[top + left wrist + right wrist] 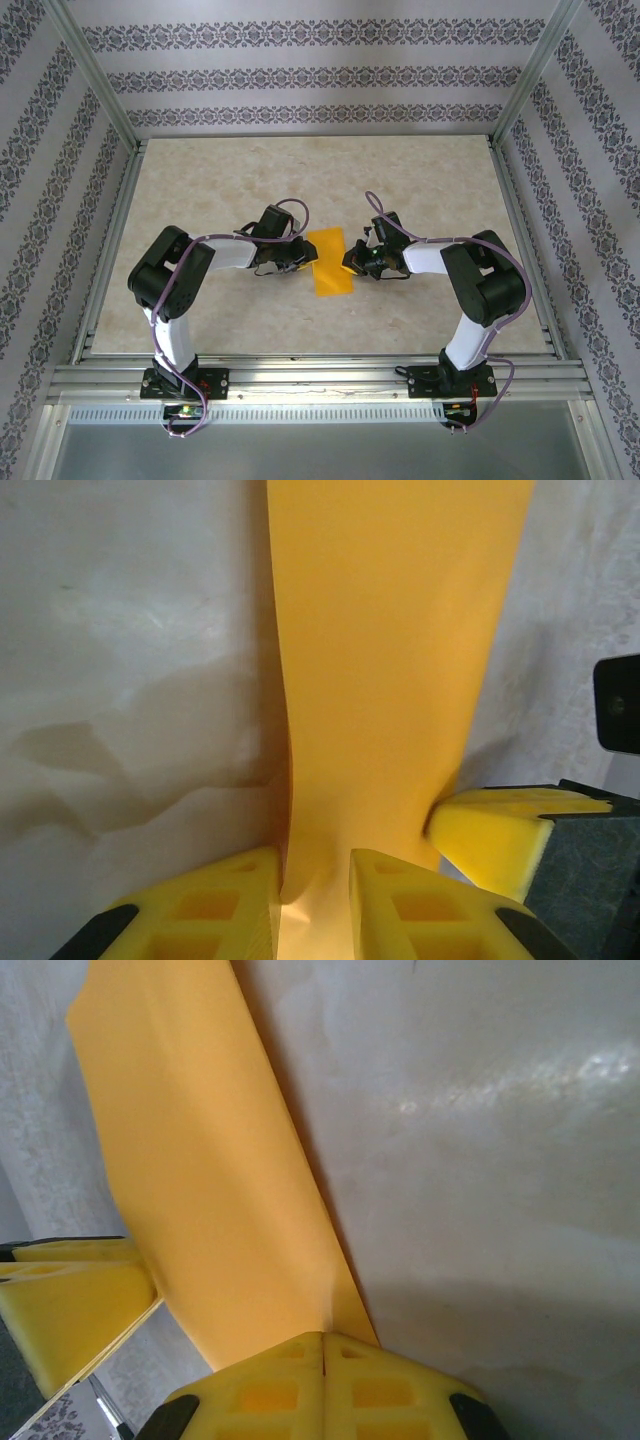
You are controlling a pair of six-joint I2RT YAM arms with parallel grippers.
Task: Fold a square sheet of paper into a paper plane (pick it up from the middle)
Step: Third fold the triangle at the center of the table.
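Beige marbled counter (200, 310), bordered by aluminium rails (320, 372); an orange sheet of paper (331, 262), folded into a rectangle, lies near its centre.

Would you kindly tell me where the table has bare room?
Free: the far strip of table between paper and back wall, and the near strip before the front rail. Crowded: the centre, where left gripper and right gripper meet the paper.

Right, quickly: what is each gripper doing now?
Left gripper: square sheet of paper between its fingers, gap visible; grip cannot be told.
Right gripper: shut on the square sheet of paper.
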